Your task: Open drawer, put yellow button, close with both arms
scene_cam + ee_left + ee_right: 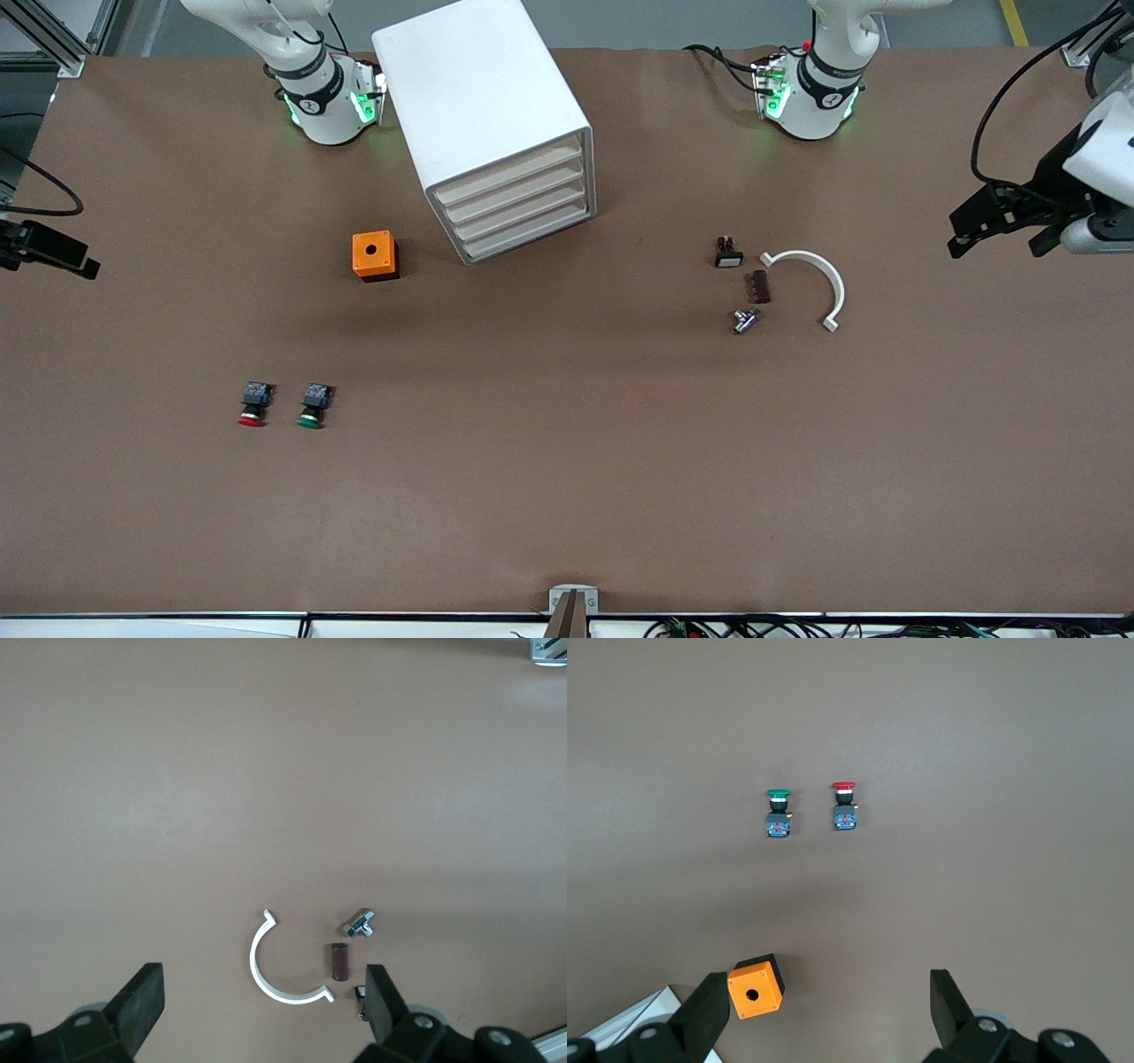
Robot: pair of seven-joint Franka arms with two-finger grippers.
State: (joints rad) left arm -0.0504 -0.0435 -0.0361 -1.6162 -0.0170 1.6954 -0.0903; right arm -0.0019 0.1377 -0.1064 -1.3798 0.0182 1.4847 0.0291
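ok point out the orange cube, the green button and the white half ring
orange cube [373,252]: front view, top face near its hole
green button [778,796]: right wrist view, green cap
white half ring [260,973]: left wrist view, curved band

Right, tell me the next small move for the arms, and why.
Probably none beyond holding both arms parked. The drawer is shut, only the red button and green button lie on the table, no yellow one shows, and the left end effector and right end effector hang open at the table's ends.

White arc [266,973], brown block [339,961], perhaps metal fitting [360,923]
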